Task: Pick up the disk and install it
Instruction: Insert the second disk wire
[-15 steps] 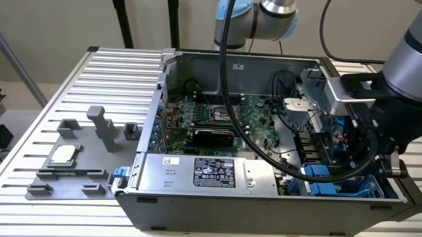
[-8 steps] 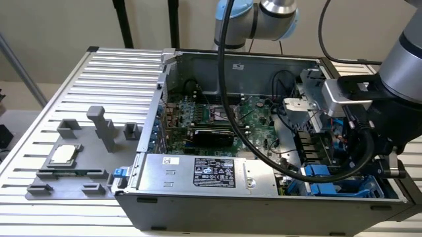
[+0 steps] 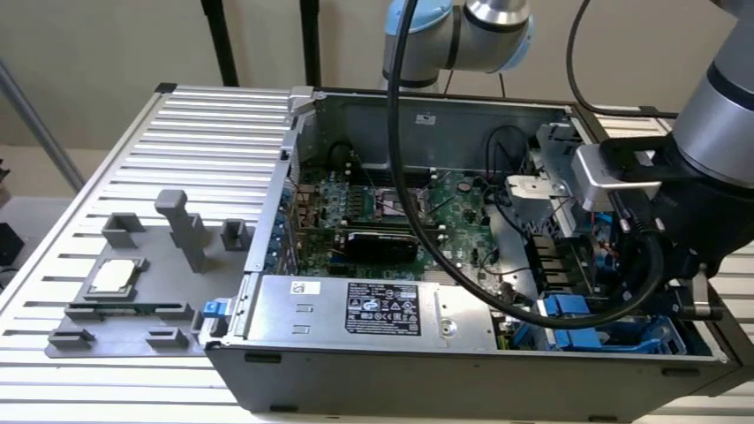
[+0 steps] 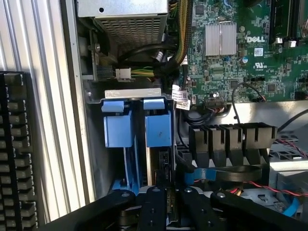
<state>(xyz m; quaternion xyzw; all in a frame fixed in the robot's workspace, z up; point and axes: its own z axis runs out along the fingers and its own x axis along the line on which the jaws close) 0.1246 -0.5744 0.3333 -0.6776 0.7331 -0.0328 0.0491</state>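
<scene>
Bench [image 3: 141, 132] of ribbed metal carries an open computer case [image 3: 471, 371], the largest thing here, with its green motherboard [image 3: 389, 203] exposed and one long silver power-supply box [image 3: 365, 309] with a black label lying along its near edge. The robot arm [image 3: 719, 115] reaches down into the case's corner on the exterior view's right, where the drive bay sits. In the wrist view two blue drive carriers [image 4: 118, 127] stand side by side in that bay; the disk [image 4: 158, 127] appears to be the one directly ahead of the claw [image 4: 166, 207], already down in its slot. By my judgement the installing is nearly or wholly done, though whether it is fully seated I cannot tell. Whether the claw grips or has released is also unclear. One grey fixture tray [image 3: 71, 340] outside the case holds one small square processor chip [image 3: 113, 276].
</scene>
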